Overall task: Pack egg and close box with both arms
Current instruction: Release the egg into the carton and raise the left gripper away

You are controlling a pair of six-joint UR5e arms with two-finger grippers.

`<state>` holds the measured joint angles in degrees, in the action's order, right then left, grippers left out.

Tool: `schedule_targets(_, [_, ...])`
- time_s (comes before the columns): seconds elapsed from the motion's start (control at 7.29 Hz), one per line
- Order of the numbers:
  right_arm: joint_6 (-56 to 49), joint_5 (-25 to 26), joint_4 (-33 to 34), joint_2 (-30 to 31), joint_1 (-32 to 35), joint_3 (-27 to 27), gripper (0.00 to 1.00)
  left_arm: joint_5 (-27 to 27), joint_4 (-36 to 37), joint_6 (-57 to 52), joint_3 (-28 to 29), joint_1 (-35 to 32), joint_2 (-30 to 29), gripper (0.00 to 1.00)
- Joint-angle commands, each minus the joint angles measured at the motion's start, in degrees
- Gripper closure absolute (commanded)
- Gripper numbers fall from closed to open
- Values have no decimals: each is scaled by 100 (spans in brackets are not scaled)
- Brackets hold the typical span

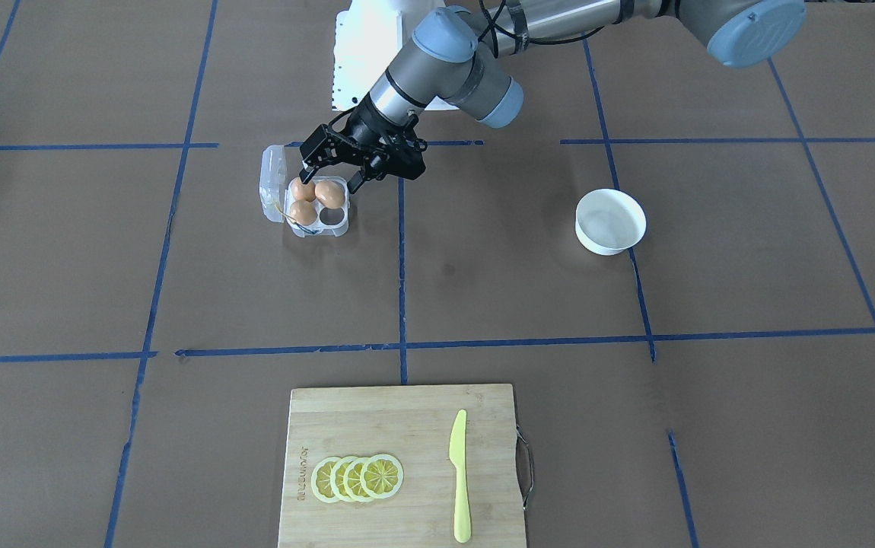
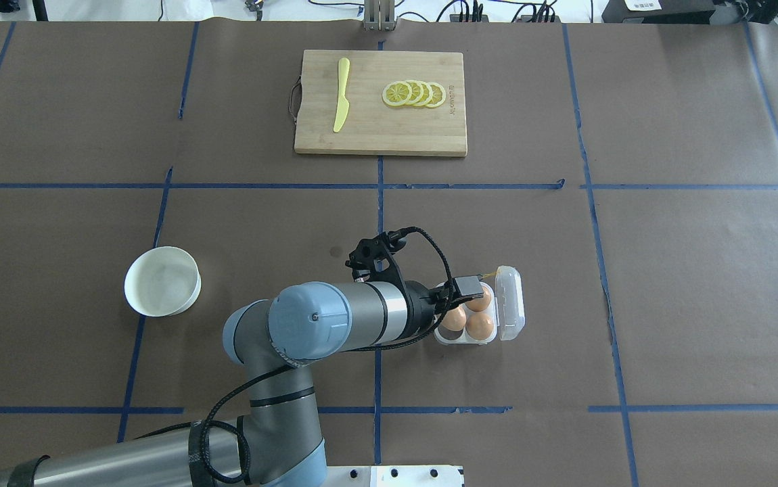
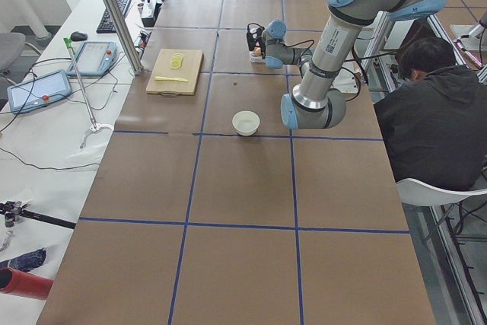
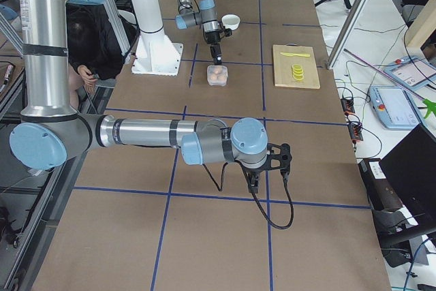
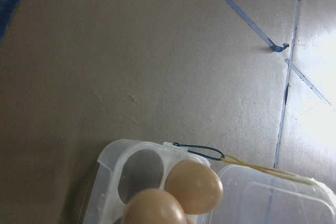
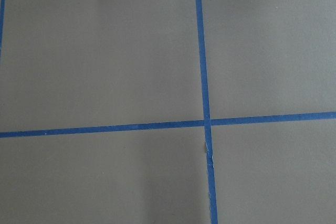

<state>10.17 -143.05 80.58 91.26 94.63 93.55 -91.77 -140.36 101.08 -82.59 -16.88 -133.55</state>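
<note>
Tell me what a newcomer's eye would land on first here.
The left gripper hangs, fingers spread, right over the box, a clear carton with its lid open, three eggs in it and one cell empty, on the robot's side of the table. On the far side a cutting board carries lemon slices and a yellow knife, and a white bowl stands alone.

No legible text; cutting board (image 1: pixel 399 426) engraving too small.
</note>
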Motion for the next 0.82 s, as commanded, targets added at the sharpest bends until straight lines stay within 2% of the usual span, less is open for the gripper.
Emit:
schedule_targets(0.0, [176, -12, -7, -20, -66, 49, 0, -295, 104, -44, -248, -270, 31, 0])
schedule_targets(0.14, [500, 5, -15, -12, -293, 266, 0, -750, 349, -62, -388, -498, 40, 0])
schedule_targets(0.27, [1173, 40, -16, -12, -652, 573, 0, -928, 838, -271, -651, -675, 48, 0])
schedule_targets(0.55, [2404, 355, -42, -3, -1469, 1197, 0, -1376, 2155, -868, -1204, -1114, 57, 0])
schedule_targets(0.69, [3228, 583, -512, 6, -1987, 1392, 0, -1396, 2962, -1323, -1477, -1307, 66, 0])
